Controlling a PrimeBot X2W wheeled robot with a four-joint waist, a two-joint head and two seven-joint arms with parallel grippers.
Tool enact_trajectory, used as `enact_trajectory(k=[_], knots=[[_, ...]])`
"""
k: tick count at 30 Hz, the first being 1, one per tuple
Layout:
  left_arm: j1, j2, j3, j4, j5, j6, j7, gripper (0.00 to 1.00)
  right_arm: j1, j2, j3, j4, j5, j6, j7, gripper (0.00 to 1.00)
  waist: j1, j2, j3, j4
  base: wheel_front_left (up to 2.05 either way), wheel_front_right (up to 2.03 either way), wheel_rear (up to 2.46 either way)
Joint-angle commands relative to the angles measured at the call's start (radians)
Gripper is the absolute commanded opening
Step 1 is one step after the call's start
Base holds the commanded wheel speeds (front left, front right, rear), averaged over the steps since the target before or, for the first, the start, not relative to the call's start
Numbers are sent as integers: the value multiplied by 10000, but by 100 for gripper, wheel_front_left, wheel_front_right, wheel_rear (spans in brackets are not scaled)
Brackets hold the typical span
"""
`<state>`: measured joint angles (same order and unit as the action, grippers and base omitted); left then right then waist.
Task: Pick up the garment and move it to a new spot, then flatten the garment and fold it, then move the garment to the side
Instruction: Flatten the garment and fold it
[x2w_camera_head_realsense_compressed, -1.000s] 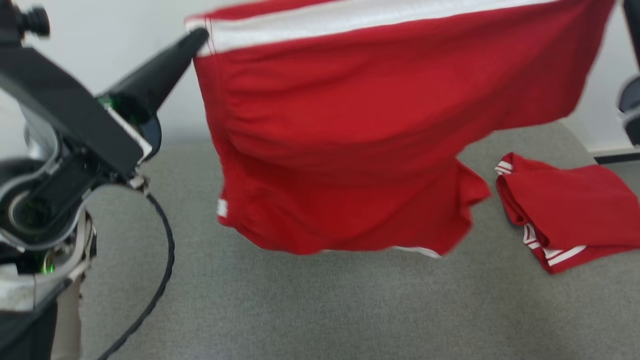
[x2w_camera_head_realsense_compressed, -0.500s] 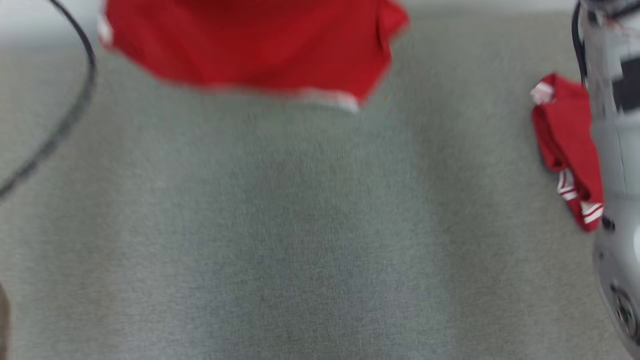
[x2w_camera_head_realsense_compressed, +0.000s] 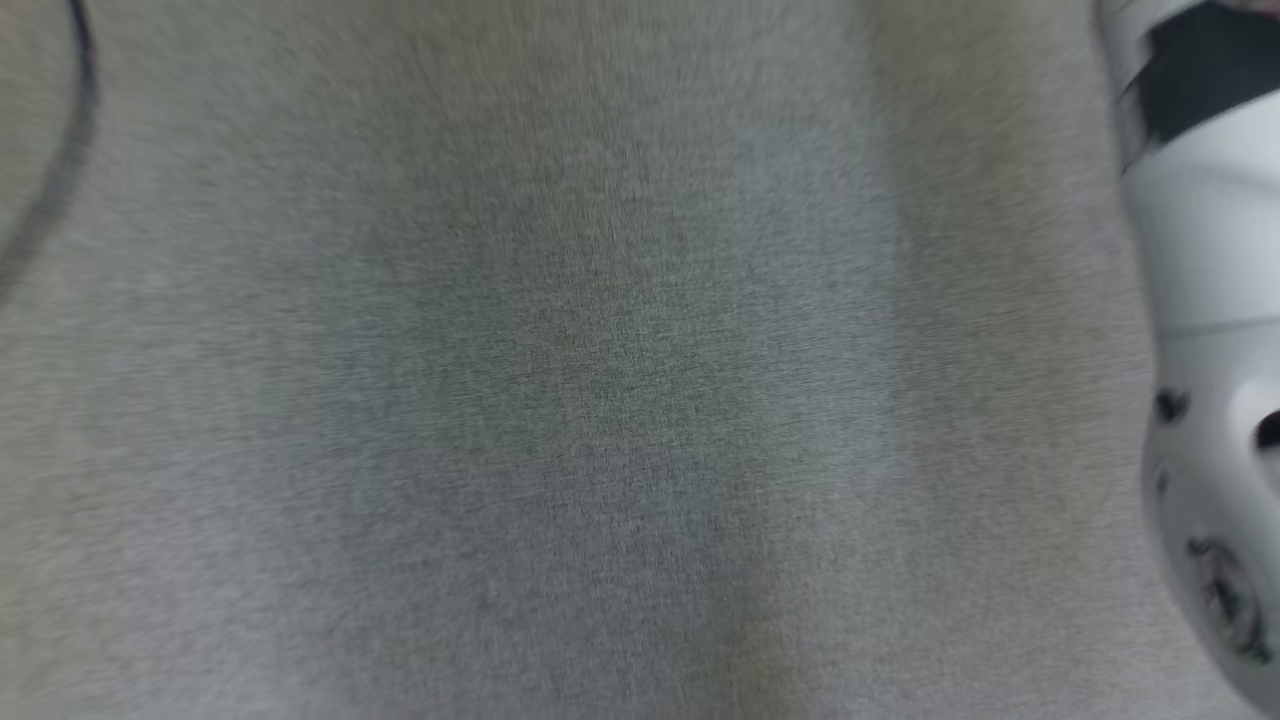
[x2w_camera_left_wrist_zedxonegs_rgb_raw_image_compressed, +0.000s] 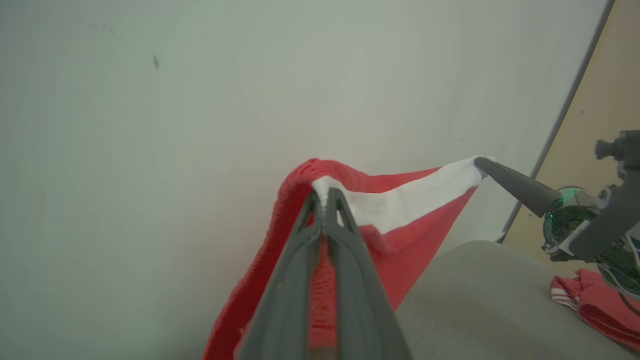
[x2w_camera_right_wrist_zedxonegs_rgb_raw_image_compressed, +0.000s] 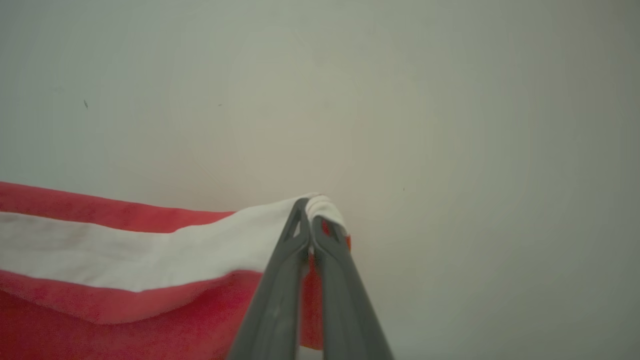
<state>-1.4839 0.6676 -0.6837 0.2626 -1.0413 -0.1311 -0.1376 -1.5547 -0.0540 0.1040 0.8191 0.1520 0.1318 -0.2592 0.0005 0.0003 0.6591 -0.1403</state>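
Observation:
The garment (x2w_camera_left_wrist_zedxonegs_rgb_raw_image_compressed: 400, 200) is red with a broad white band and hangs in the air in front of a pale wall, stretched between both grippers. In the left wrist view my left gripper (x2w_camera_left_wrist_zedxonegs_rgb_raw_image_compressed: 324, 192) is shut on one end of the white band. My right gripper (x2w_camera_left_wrist_zedxonegs_rgb_raw_image_compressed: 479, 161) pinches the other end at the right of that view. In the right wrist view the right gripper (x2w_camera_right_wrist_zedxonegs_rgb_raw_image_compressed: 310, 204) is shut on a bunched white corner, and the garment (x2w_camera_right_wrist_zedxonegs_rgb_raw_image_compressed: 125, 250) trails off to the left. The garment's lower part is out of sight.
The grey felt table (x2w_camera_head_realsense_compressed: 600, 400) spreads below in the blurred head view, with a black cable (x2w_camera_head_realsense_compressed: 60, 170) at the left and a pale arm segment (x2w_camera_head_realsense_compressed: 1210, 300) at the right edge. A second red garment (x2w_camera_left_wrist_zedxonegs_rgb_raw_image_compressed: 595, 305), folded, lies on the table (x2w_camera_left_wrist_zedxonegs_rgb_raw_image_compressed: 475, 300).
The head camera has swung downward, so the hanging garment and the folded one have slid out over the picture's top. Both grips look unchanged.

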Motion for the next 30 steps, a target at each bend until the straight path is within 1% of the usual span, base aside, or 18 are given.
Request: enact_trajectory(k=[1, 4, 7, 10, 13, 14, 15, 19, 20, 21, 25, 26, 30], knots=[[456, 307, -732, -203, -495, 10, -443, 0, 440, 47, 192, 178, 155, -28, -61, 0, -5, -3, 1199, -128, 0, 0, 0], [1106, 953, -1780, -824, -1289, 10, -905, 0, 1247, 46, 656, 313, 538, -28, -65, 0, -5, -3, 1060, -82, 0, 0, 0], [1956, 1568, -2688, -1791, -1954, 9, -1129, 0, 2066, -27, 1226, 506, 980, -28, -68, 0, -5, -3, 726, -11, 0, 0, 0], [3051, 2190, -3346, -2724, -2533, 8, -1226, 0, 3160, -624, 1940, 183, 1760, -28, 115, 0, -5, -3, 261, 76, 0, 0, 0], [4191, 2582, -3923, -3396, -2791, 6, -1249, 0, 4386, -1438, 2585, -818, 2782, -28, 309, 0, -5, -3, -235, 166, 0, 0, 0], [4521, 2608, -3986, -3517, -2832, 6, -1237, 0, 4795, -1722, 2723, -1254, 3129, -28, 336, 0, -5, -3, -414, 200, 0, 0, 0], [4521, 2608, -3986, -3517, -2832, 6, -1237, 0, 4795, -1722, 2723, -1254, 3129, -28, 336, 0, -5, -3, -414, 200, 0, 0, 0], [5661, 2464, -3951, -3726, -2641, 5, -1246, 0, 6623, -2892, 3265, -3051, 4219, -28, 756, 0, -5, -3, -1135, 265, 0, 0, 0], [6139, 2294, -3669, -3604, -2539, 4, -1249, 0, 7540, -3384, 3377, -3811, 4604, -28, 909, 0, -5, -3, -1517, 277, 0, 0, 0], [6407, 2198, -3522, -3559, -2473, 6, -1251, 0, 8009, -3648, 3486, -4193, 4676, -28, 982, 0, -5, -3, -1713, 274, 0, 0, 0], [7505, 2024, -3192, -3596, -2182, 6, -1252, 0, 9541, -4307, 3430, -5350, 4946, -28, 1151, 0, -5, -3, -2462, 190, 0, 0, 0], [8114, 1986, -3073, -3710, -2087, 6, -1253, 0, 10263, -4557, 3245, -5888, 5051, -28, 1244, 0, -5, -3, -2824, 173, 0, 0, 0], [9379, 1844, -2684, -4013, -2051, 6, -1255, 0, 11649, -4956, 2725, -6946, 5290, -28, 1552, 0, -5, -3, -3528, 143, 0, 0, 0]])
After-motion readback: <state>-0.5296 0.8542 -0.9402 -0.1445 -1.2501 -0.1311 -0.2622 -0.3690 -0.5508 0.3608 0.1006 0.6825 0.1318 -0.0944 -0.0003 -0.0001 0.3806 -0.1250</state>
